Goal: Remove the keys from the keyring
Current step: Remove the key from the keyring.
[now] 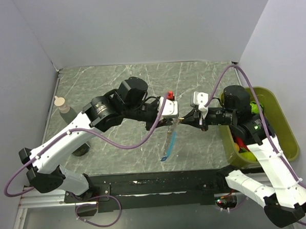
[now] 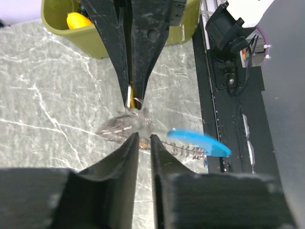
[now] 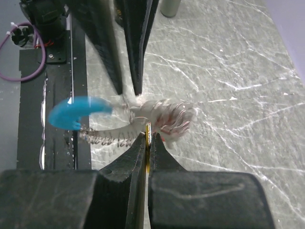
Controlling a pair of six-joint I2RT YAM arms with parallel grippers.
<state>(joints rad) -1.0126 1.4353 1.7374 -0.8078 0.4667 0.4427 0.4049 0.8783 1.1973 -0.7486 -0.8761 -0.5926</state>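
The keyring (image 3: 164,117) hangs clear of the bench (image 1: 105,78), to the left of the olive bin (image 1: 284,118), between the two sets of fingers; a light-blue strip (image 1: 169,143) dangles from it on the side away from the bin. The right gripper (image 3: 148,138) has its fingers pressed together on a thin gold-coloured piece (image 2: 131,95) at the keyring's edge. The left gripper (image 2: 145,139) shows a narrow gap between its fingers at the keyring; whether they grip it cannot be told.
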